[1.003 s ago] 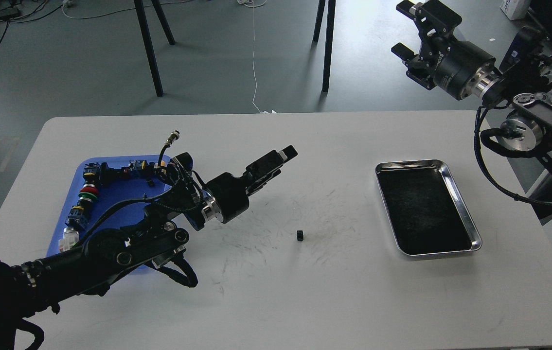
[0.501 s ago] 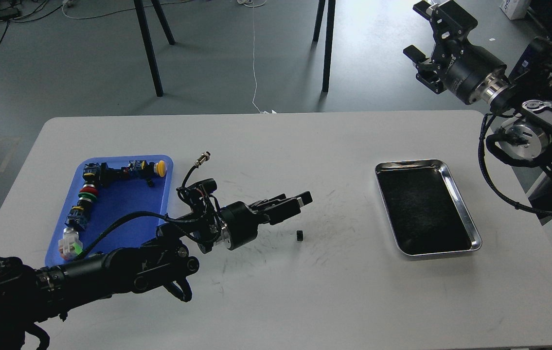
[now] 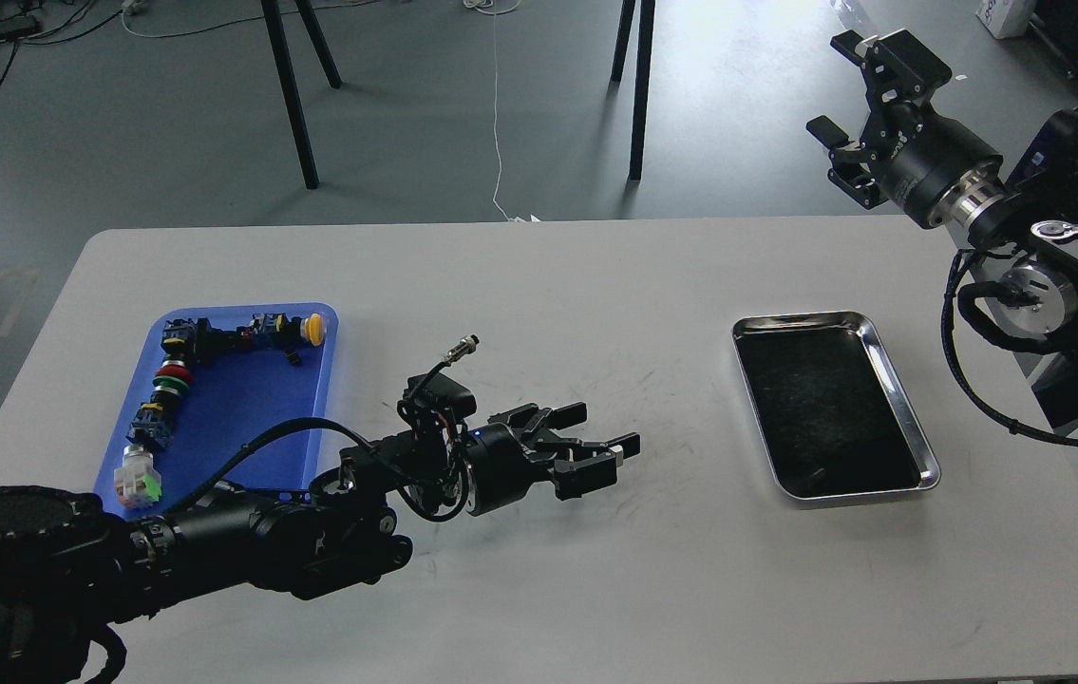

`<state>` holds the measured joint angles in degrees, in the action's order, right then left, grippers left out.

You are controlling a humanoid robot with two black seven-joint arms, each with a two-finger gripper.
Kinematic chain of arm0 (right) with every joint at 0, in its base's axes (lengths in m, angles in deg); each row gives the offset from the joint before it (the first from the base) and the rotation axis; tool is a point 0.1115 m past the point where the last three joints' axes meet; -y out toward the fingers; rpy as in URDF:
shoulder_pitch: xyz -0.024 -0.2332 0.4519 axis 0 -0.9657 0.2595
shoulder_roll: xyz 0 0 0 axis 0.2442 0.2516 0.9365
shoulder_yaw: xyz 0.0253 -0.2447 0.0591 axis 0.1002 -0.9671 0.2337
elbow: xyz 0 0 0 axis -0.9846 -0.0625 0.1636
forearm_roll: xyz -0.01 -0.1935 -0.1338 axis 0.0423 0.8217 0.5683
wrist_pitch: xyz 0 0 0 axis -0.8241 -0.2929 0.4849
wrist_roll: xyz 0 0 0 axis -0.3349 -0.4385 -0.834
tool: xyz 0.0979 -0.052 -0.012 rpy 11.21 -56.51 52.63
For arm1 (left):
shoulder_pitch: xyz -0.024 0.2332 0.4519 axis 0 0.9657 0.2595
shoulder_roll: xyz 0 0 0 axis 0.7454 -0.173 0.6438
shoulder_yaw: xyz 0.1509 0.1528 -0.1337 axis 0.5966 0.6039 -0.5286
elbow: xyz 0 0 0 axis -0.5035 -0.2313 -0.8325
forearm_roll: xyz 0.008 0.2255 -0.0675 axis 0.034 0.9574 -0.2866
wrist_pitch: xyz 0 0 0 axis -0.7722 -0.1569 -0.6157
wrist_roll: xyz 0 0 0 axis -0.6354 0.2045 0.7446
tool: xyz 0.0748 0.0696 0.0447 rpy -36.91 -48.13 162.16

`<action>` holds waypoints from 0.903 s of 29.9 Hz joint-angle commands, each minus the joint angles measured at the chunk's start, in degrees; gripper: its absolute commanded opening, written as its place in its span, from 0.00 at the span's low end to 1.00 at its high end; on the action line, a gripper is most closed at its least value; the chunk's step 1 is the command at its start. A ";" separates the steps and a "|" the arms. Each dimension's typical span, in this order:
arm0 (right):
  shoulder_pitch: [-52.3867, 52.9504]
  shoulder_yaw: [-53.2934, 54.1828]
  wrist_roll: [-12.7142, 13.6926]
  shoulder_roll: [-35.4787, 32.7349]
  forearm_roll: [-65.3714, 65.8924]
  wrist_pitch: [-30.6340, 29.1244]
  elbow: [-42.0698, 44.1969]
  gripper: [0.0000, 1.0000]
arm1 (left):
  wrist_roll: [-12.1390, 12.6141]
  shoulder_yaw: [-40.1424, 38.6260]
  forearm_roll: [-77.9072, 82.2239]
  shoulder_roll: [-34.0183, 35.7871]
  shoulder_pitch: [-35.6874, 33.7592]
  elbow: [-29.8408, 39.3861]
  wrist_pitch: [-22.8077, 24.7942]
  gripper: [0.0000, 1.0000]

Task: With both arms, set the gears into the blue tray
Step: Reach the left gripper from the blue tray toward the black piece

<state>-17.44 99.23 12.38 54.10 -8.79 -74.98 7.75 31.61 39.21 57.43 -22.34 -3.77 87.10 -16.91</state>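
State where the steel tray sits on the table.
In the head view, the steel tray lies on the table's right half, to the right of the open left gripper.

Left gripper (image 3: 607, 429) low, jaws apart; right gripper (image 3: 844, 98) raised, jaws apart

My arms are black with silver joint rings. The blue tray (image 3: 244, 418) is bright blue, its parts red, green, yellow, white and black. The steel tray (image 3: 890, 380) shines silver around a dark bottom. The table (image 3: 595, 589) is white, faintly scuffed grey.
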 commanded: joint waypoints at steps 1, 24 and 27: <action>-0.06 0.06 0.00 0.00 -0.03 0.06 0.00 0.97 | 0.00 1.35 3.95 -0.90 -0.39 -1.65 -2.54 0.90; -0.15 1.03 -0.09 -0.26 -1.96 0.68 -0.18 0.97 | 0.00 8.03 8.53 -3.89 -0.39 -10.96 -4.66 0.67; -0.24 0.94 -0.09 0.00 -1.96 1.21 -0.44 0.97 | 0.00 8.03 8.53 -3.80 -0.74 -11.23 -4.66 0.66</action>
<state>-17.58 100.26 12.30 53.91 -10.76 -74.12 7.53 31.57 47.23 65.96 -26.25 -4.23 76.22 -21.64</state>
